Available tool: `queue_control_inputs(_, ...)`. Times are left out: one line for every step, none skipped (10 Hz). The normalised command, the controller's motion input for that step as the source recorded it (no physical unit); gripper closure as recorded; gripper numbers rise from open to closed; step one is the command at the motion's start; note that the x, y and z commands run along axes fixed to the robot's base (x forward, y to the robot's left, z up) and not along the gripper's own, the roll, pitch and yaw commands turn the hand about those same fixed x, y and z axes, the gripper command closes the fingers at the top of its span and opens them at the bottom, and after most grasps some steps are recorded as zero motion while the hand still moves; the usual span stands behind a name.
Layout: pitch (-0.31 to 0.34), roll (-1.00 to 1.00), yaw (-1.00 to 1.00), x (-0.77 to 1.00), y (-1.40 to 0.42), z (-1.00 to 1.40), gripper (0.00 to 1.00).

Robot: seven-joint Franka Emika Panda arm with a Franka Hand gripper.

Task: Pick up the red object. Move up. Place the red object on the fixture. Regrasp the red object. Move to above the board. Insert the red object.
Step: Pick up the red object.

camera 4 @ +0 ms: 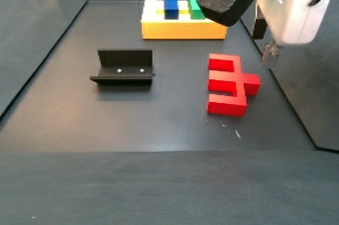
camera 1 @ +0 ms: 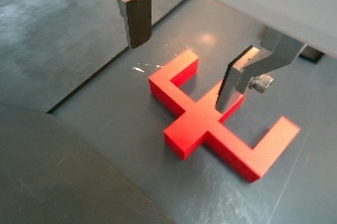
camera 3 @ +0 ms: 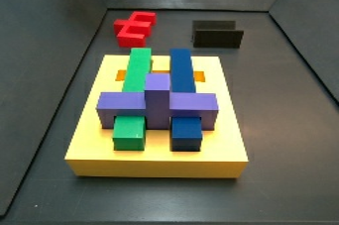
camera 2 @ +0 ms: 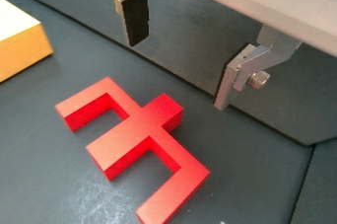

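The red object (camera 1: pixel 198 114) lies flat on the dark floor, seen in both wrist views and again as the red object (camera 2: pixel 132 134). My gripper (camera 1: pixel 187 55) hangs open above it, offset toward the wall side, with nothing between the silver fingers (camera 2: pixel 133 16). In a side view the gripper (camera 4: pixel 268 49) is above the right edge of the red object (camera 4: pixel 232 83). The black fixture (camera 4: pixel 125 68) stands apart to its left with nothing on it. The yellow board (camera 3: pixel 159 158) sits farther from the camera there, with the red object (camera 3: pixel 134 26) and the fixture (camera 3: pixel 219 35) in front of it.
Green (camera 3: pixel 137 68), blue (camera 3: pixel 180 68) and purple (camera 3: pixel 126 105) interlocked blocks stand on the board. A corner of the board (camera 2: pixel 20 40) shows in a wrist view. Grey enclosure walls (camera 4: pixel 298 80) rise close beside the red object.
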Motion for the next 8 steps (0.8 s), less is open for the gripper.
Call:
queue_control_inputs(0.000,-0.01,-0.21,-0.02,0.00,-0.16,0.00)
queue_control_inputs(0.000,0.00,-0.09,-0.05,0.00,-0.11,0.00)
queue_control_inputs(0.000,0.00,-0.07,-0.07,0.00,-0.16,0.00)
queue_control_inputs(0.000,0.00,-0.07,-0.06,0.00,-0.18,0.00)
queue_control_inputs(0.000,0.00,-0.04,-0.07,0.00,-0.19,0.00)
queue_control_inputs(0.000,0.01,0.00,-0.10,0.00,-0.28,0.00)
queue_control_inputs(0.000,0.06,0.00,-0.04,-0.02,-0.37,0.00)
queue_control_inputs(0.000,0.03,0.00,0.00,-0.03,-0.39,0.00)
